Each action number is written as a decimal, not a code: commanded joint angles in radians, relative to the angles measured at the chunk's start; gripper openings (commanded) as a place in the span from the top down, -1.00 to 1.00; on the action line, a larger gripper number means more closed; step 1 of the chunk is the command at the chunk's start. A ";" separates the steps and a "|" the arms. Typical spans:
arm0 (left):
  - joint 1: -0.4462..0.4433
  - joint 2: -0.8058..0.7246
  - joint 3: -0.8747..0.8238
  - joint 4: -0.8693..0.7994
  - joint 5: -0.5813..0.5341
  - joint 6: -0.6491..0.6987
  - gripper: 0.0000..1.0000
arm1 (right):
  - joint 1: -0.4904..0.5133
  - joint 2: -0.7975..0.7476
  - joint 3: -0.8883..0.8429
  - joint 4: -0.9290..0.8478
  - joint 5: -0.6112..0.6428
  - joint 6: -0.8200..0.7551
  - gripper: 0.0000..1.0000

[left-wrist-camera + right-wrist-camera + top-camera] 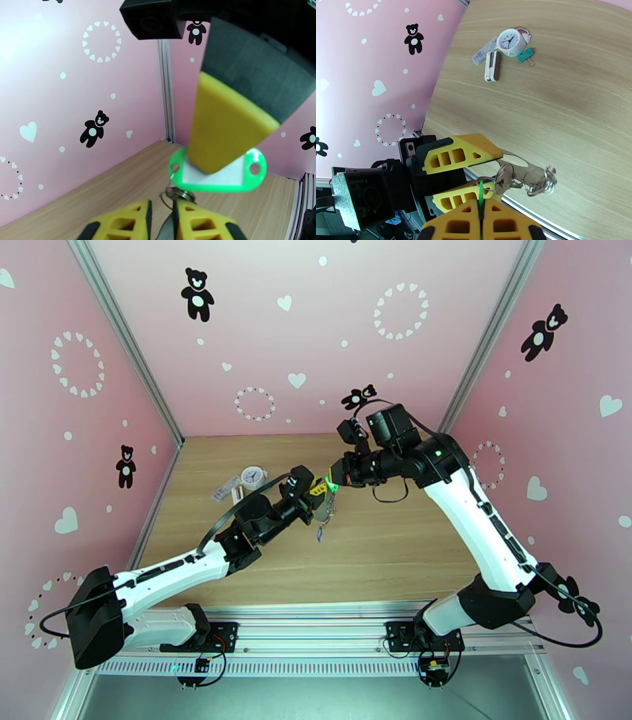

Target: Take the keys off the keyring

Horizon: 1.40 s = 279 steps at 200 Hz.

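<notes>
— Keys (505, 178) up in the air, I see. Why not work down on the bench (395, 556)?
— Hanging free, they drop clear of the holder, I'd say. The whole bunch is held above the middle of the bench, between the two arms, touching nothing below.
— Who has what?
— The right gripper (480, 208) has its jaws pressed flat on the green tag (221, 177). From its own camera the tag is a thin edge pinched between the pads. The left gripper (162, 206) comes in from the opposite side, jaws partly open at the keyring (515, 157). That brownish holder sticks out from between its fingers, with the little metal rings (542, 182) bunched at its outer end.
— So one anchors, one pulls?
— That's my reading. Opposed grips let the green tag be worked round and off its ring, where a single grip would just swing the lot.
— And the blue tag (320, 534)?
— Dangling lowest, held by neither gripper.
— That clock (510, 41)?
— It sits near the far left corner with a teal clip (525, 55) and a white-and-brown strip (492, 66), well apart from all this.
— Any risk?
— The rings are tiny, and a slipping pinch could drop everything.
</notes>
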 commanded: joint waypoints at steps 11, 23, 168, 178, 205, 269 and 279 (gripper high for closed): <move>-0.003 0.012 0.030 -0.037 0.041 0.005 0.44 | 0.000 -0.037 -0.008 0.055 -0.014 0.000 1.00; -0.003 0.009 0.021 -0.038 0.046 0.015 0.44 | 0.000 -0.038 -0.008 0.061 -0.008 0.002 1.00; -0.003 0.038 0.038 0.044 -0.044 0.045 0.35 | 0.000 -0.055 -0.027 0.077 -0.003 0.016 1.00; -0.003 0.036 0.041 0.046 -0.041 0.048 0.31 | 0.000 -0.055 -0.030 0.079 -0.003 0.016 1.00; -0.003 0.032 0.030 0.083 -0.044 0.056 0.30 | 0.000 -0.057 -0.035 0.080 0.002 0.017 1.00; -0.005 0.047 0.032 0.105 -0.034 0.097 0.13 | 0.001 -0.064 -0.036 0.092 0.015 0.031 1.00; -0.005 0.051 0.033 0.108 -0.047 0.098 0.16 | 0.000 -0.063 -0.038 0.091 0.016 0.030 1.00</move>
